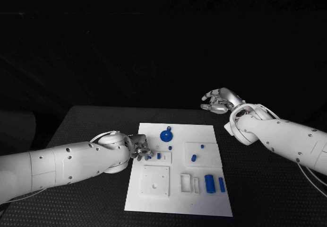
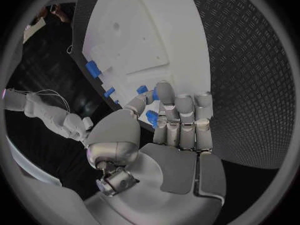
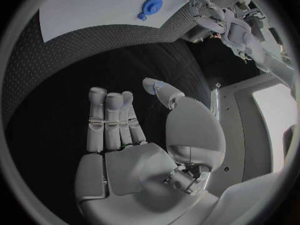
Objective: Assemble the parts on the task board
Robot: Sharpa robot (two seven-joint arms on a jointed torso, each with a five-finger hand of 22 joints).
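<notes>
**Small blue peg at the board's left edge, left hand on it**

The left hand (image 1: 138, 147) sits at the left edge of the task board (image 1: 154, 132), about halfway along it. In the left wrist view its fingertips (image 2: 164, 92) are drawn close together over a small blue peg (image 2: 152, 117); whether they pinch it or only touch it I cannot tell. The peg looks like hard, light plastic, stiff and smooth, likely to slip, so a grip across its short sides between thumb and fingertip seems best.

Further right lie the round blue disc (image 1: 166, 136) near the far edge, then two blue cylinders (image 1: 214, 184) toward the near right corner.

The right hand (image 1: 219, 100) hovers off the board beyond its far right corner, fingers loosely apart, holding nothing.
</notes>
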